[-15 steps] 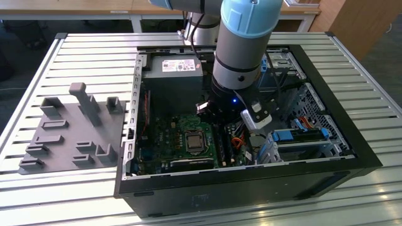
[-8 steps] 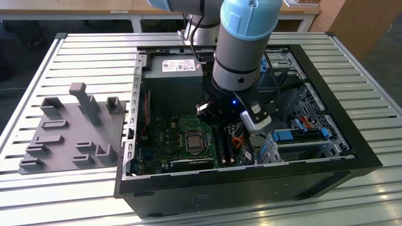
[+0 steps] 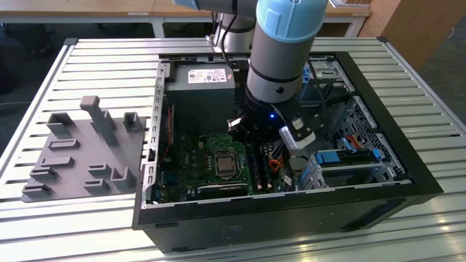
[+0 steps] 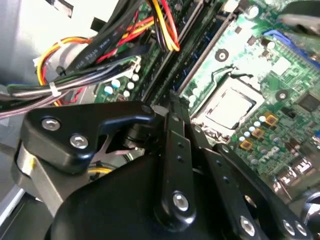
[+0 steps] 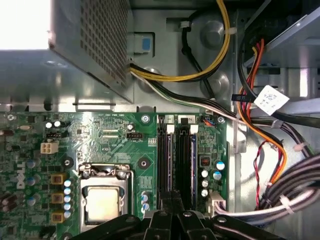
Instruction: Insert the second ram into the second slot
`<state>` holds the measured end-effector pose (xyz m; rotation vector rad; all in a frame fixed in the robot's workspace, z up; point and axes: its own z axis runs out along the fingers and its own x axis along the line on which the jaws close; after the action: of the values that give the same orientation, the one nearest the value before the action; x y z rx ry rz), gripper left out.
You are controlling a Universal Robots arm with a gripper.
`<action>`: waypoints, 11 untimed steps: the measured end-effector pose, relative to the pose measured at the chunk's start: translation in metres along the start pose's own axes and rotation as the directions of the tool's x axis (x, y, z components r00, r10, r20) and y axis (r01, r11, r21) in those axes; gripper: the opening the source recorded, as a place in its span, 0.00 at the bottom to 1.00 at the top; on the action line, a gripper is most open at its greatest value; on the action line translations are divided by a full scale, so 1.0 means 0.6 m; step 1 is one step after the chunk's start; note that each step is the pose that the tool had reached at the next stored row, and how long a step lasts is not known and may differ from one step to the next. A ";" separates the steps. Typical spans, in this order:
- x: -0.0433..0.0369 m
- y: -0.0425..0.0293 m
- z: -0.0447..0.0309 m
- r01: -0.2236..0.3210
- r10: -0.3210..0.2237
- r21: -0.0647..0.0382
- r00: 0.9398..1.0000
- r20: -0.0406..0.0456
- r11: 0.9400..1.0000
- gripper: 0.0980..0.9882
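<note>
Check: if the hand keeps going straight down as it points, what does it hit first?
Most likely the RAM slots on the motherboard; the hand sits directly over them beside the CPU socket. Depth unclear.

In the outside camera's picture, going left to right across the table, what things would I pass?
Grey holder block → green motherboard → robot arm → blue drive-bay latch → the case's wall on the exterior view's right.

Table (image 3: 109, 60): slatted pale metal, brightly lit.
Desks (image 3: 87, 11): wooden, behind the table.
Cabinet (image 3: 418, 24): brown wood, exterior view's right.
</note>
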<state>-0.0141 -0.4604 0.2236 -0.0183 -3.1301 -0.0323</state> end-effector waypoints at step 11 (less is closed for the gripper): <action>0.000 0.001 -0.026 0.000 0.000 0.000 1.000 0.000 1.000 0.01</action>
<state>-0.0140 -0.4604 0.2393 -0.0183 -3.1301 -0.0323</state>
